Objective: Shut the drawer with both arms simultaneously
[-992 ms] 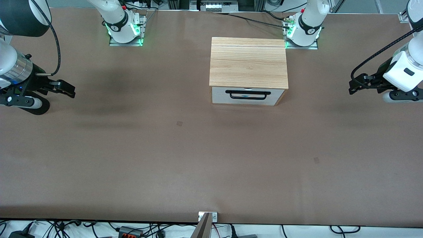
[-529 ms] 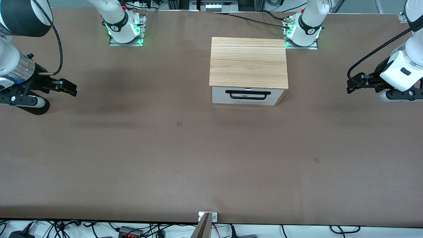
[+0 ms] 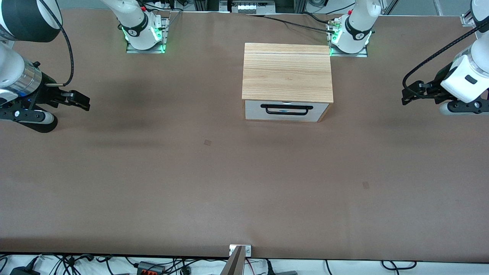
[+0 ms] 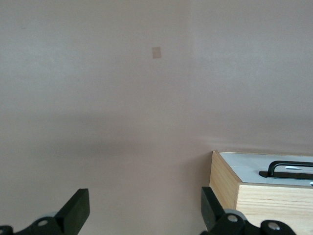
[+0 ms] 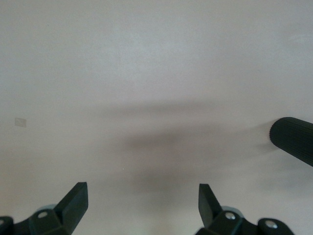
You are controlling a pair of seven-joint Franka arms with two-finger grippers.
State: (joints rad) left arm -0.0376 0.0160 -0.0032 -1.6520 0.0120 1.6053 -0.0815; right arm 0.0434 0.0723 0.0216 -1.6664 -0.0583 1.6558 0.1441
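The light oak-grain box (image 3: 286, 72) stands mid-table near the arms' bases. The drawer (image 3: 255, 110) sits pushed into it, its white front about level with the box's front, with the black bar handle (image 3: 286, 110) on it; its wood floor is hidden. My left gripper (image 3: 405, 97) hovers open and empty over the left arm's end of the table. In the left wrist view the gripper (image 4: 144, 210) is open, with the box's corner (image 4: 254, 196) and the handle (image 4: 288, 169) beside it. My right gripper (image 3: 83, 102) hovers open and empty over the right arm's end, and it is also open in its wrist view (image 5: 142, 203).
The brown table (image 3: 244, 183) has small square marks (image 3: 207, 142). The arm bases (image 3: 145, 34) stand along the table's edge by the box. A black ribbed cylinder (image 5: 293, 139) shows at the edge of the right wrist view.
My left gripper has shifted slightly away from the front camera at its end of the table. The drawer and the box have not moved.
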